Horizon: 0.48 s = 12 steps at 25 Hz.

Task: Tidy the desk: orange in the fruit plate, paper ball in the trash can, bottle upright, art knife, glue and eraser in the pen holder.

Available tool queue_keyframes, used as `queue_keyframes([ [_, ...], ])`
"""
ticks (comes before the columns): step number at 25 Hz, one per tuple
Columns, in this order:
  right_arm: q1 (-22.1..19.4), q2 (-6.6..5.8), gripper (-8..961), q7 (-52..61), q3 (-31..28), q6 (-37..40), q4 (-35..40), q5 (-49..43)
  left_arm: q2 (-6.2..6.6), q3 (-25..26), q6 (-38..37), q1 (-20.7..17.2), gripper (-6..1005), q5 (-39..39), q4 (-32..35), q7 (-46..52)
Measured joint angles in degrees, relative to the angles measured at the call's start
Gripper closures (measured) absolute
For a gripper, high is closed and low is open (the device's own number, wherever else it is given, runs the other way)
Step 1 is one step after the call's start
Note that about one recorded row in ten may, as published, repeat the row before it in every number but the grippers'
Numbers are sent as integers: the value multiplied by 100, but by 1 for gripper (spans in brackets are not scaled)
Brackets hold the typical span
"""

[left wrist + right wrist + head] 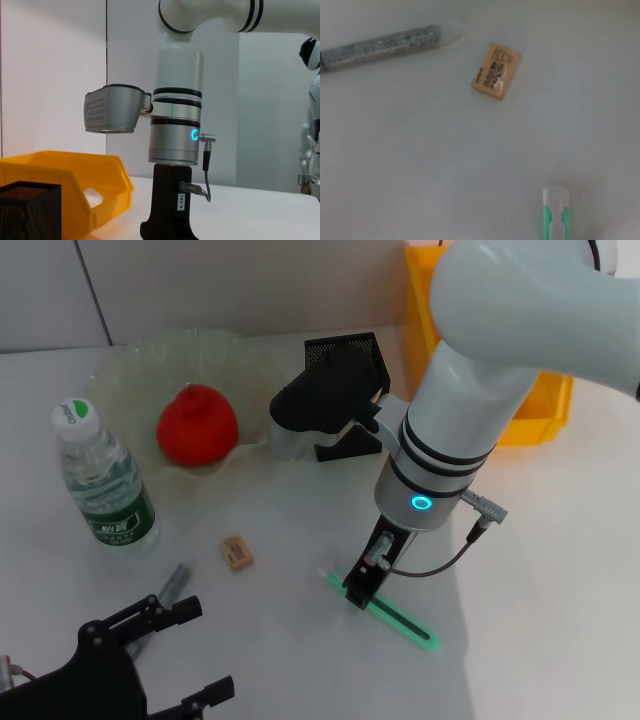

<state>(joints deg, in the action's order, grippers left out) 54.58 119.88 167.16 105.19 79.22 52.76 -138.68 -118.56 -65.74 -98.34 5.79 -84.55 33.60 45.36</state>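
Observation:
The orange (197,426) lies in the clear fruit plate (120,370). The bottle (104,480) stands upright at the left. On the table lie the tan eraser (237,552) (496,70), the grey glitter glue stick (176,583) (382,44) and the green art knife (392,614) (555,212). My right gripper (360,590) is down at the knife's far end. The black mesh pen holder (345,352) (27,210) stands behind, half hidden by my right wrist. My left gripper (185,655) waits open at the lower left, near the glue. Something white (92,196) lies in the yellow bin.
The yellow bin (545,405) (65,172) stands at the back right beside the pen holder. My right arm (175,125) rises over the middle of the table. The table's right side is bare white surface.

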Motion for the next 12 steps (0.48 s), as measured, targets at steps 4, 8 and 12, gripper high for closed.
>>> queue_keyframes([
  [4, 1, 0, 768, -28, 25, 8, 12, 0, 0, 0, -5, 11, 224, 0, -3, 0],
  [8, 1, 0, 784, -62, 35, 6, 19, 0, 0, 0, -19, 11, 224, 0, -3, 0],
  [12, -20, 0, 798, -79, 23, 15, 53, 0, 3, 0, -37, 20, 224, 0, -3, 0],
])
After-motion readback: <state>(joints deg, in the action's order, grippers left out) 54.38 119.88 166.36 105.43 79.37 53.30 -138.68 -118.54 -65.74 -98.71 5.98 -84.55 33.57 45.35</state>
